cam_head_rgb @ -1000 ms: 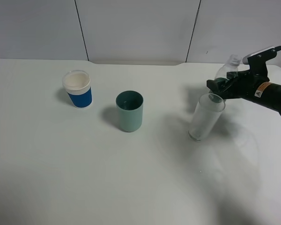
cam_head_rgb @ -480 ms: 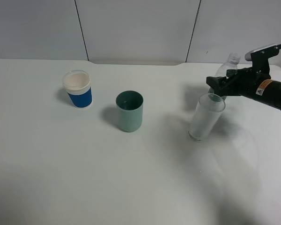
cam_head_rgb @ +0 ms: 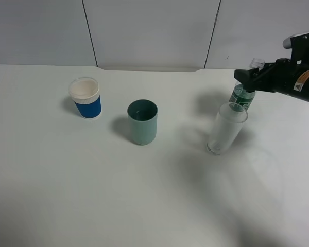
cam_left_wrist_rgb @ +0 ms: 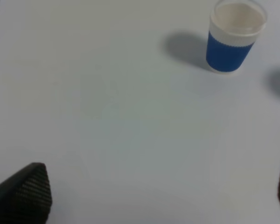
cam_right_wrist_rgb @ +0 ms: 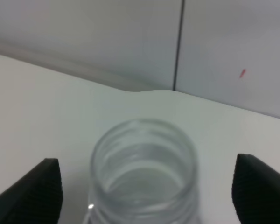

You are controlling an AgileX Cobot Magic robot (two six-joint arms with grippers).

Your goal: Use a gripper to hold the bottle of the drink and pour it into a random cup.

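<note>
The bottle of the drink (cam_head_rgb: 242,96), clear with a dark green label, stands at the back right just behind a tall clear glass. Its neck is uncapped, and in the right wrist view its open mouth (cam_right_wrist_rgb: 143,140) faces the camera. My right gripper (cam_head_rgb: 246,78) is level with the bottle's neck. Its two fingers sit on either side of the neck with a gap on each side, so it stands open (cam_right_wrist_rgb: 144,191). The teal-green cup (cam_head_rgb: 142,122) stands empty near the table's middle. My left gripper (cam_left_wrist_rgb: 158,191) hangs open over bare table.
A white cup with a blue sleeve (cam_head_rgb: 85,98) stands at the left, also seen from the left wrist (cam_left_wrist_rgb: 235,37). The tall clear glass (cam_head_rgb: 226,128) stands in front of the bottle, between it and the teal cup. A panelled wall runs behind the table.
The right gripper has risen and shifted right, from the bottle's body up to its neck. The bottle still stands upright, and its green label now shows below the gripper.
</note>
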